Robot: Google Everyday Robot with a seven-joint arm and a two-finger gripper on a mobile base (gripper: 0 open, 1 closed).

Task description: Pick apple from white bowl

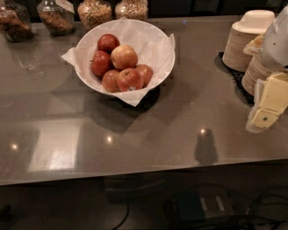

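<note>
The white bowl (159, 49), lined with crumpled white paper, stands at the back middle of the grey counter. It holds several apples. The palest apple (124, 57), yellow-orange with a light red blush, sits on top in the middle of the pile, with darker red apples (101, 63) around it. My gripper (266, 110) is at the right edge of the view, far to the right of the bowl and above the counter, with nothing seen in it.
Stacks of beige disposable bowls (245, 38) stand at the back right on a dark mat. Several glass jars (94, 12) of dry food line the back edge. The counter's front edge (135, 173) runs across the lower view, with cables below.
</note>
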